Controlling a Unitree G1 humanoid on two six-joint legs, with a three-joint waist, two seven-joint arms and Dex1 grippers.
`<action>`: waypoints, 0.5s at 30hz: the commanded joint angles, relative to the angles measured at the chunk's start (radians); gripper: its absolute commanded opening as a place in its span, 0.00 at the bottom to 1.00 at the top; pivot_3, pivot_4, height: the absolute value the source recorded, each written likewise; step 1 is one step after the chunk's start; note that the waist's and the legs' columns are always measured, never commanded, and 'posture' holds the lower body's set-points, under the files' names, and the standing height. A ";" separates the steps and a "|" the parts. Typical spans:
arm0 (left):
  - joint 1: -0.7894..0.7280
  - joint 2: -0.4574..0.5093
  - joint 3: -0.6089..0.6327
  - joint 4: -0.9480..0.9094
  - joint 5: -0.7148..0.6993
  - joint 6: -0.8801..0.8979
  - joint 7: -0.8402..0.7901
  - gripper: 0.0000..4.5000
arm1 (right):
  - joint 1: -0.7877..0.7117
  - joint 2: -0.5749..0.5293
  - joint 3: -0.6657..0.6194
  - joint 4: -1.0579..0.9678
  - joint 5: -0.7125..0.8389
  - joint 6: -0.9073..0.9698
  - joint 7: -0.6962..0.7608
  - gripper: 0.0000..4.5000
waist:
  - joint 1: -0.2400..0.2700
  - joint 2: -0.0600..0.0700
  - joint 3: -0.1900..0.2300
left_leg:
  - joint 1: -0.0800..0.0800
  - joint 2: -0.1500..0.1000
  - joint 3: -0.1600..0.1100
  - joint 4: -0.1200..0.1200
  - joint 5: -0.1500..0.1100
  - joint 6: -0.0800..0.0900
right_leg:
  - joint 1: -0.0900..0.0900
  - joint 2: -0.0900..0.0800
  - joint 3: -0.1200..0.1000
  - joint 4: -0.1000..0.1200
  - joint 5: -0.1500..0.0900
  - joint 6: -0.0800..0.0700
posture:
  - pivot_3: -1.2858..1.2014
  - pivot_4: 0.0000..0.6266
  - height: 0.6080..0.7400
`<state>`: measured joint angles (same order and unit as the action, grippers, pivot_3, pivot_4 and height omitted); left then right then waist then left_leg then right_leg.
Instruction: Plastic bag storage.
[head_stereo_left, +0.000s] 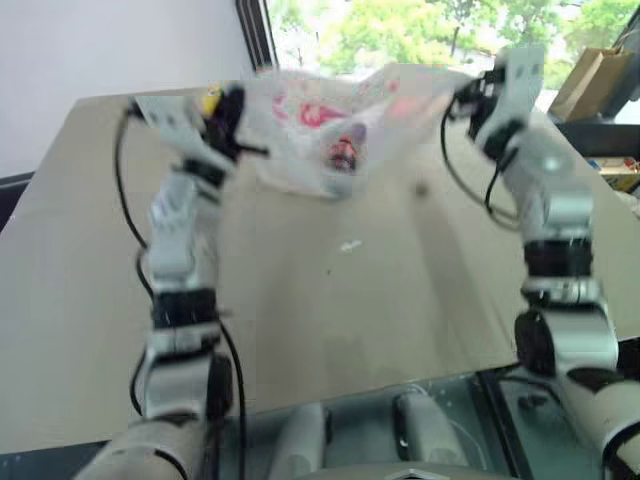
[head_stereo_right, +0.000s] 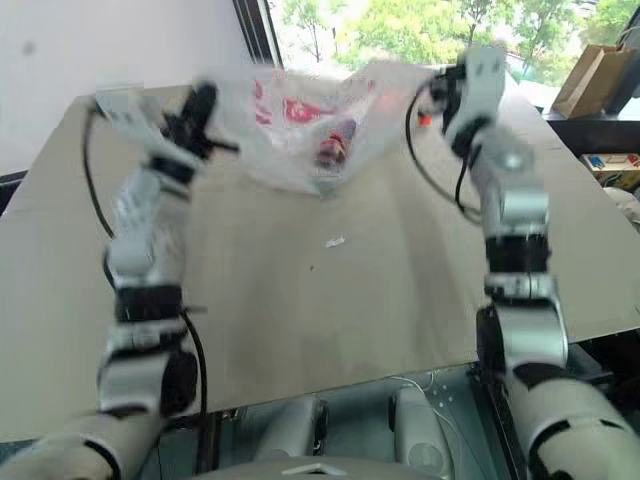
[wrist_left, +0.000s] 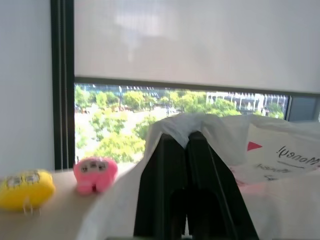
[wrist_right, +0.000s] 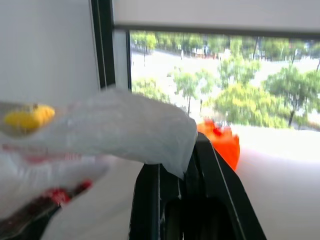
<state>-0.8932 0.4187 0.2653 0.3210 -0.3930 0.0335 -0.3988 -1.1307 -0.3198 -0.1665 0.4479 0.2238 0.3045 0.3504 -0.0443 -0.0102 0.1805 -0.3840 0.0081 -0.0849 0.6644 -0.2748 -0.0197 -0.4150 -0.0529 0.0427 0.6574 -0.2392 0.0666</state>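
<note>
Left hand (head_stereo_left: 236, 118): you have it clenched on one top edge of the plastic bag (head_stereo_left: 330, 125), film pinched between its two fingers (wrist_left: 172, 165), raised over the bench (head_stereo_left: 330, 300).
Right hand (head_stereo_left: 472, 100): likewise clamped on the opposite edge; film drapes over its fingers (wrist_right: 205, 165).
Why held so: your two hands are well apart and level, so the bag hangs between them, likely to spread it for folding or stowing.
Bag position: stretched between both hands, its belly sagging to the far part of the bench; a dark red item (head_stereo_left: 344, 152) shows through the film.
Bench scrap: a small white fleck (head_stereo_left: 349, 245) lies nearer you.
Far edge: yellow toy (wrist_left: 25, 189) and pink toy (wrist_left: 95, 173) by the window; orange object (wrist_right: 222, 142) beyond the right hand.
</note>
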 joint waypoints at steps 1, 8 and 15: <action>-0.201 0.075 0.044 0.231 -0.001 -0.045 -0.052 0.00 | -0.157 -0.030 -0.026 0.162 0.010 -0.122 0.053 0.01 | -0.005 0.000 0.000 | -0.001 0.000 0.000 -0.003 0.000 0.000 | -0.001 0.000 0.000 0.000 0.000 0.000 | 0.52 0.24 1.00; -0.469 0.183 0.065 0.619 0.051 -0.182 -0.091 0.00 | -0.342 -0.057 -0.023 0.437 -0.030 -0.307 0.085 0.01 | -0.035 0.000 0.000 | -0.018 -0.003 0.004 -0.012 0.001 -0.002 | -0.020 -0.008 -0.004 -0.009 0.000 0.001 | 0.52 0.24 1.00; -0.421 0.222 0.081 0.633 0.047 -0.218 -0.154 0.00 | -0.334 -0.068 -0.024 0.444 -0.028 -0.346 0.114 0.01 | -0.064 0.000 0.000 | -0.031 -0.006 0.007 -0.010 0.001 -0.002 | -0.035 -0.017 -0.016 -0.005 0.000 0.001 | 0.52 0.24 1.00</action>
<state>-1.3115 0.6019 0.3150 0.9936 -0.3373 -0.1603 -0.5421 -1.4369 -0.3548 -0.1722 0.9429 0.1868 -0.0085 0.4596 -0.1084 -0.0101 0.1805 -0.4154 0.0018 -0.0780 0.6547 -0.2737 -0.0215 -0.4499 -0.0703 0.0258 0.6525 -0.2396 0.0677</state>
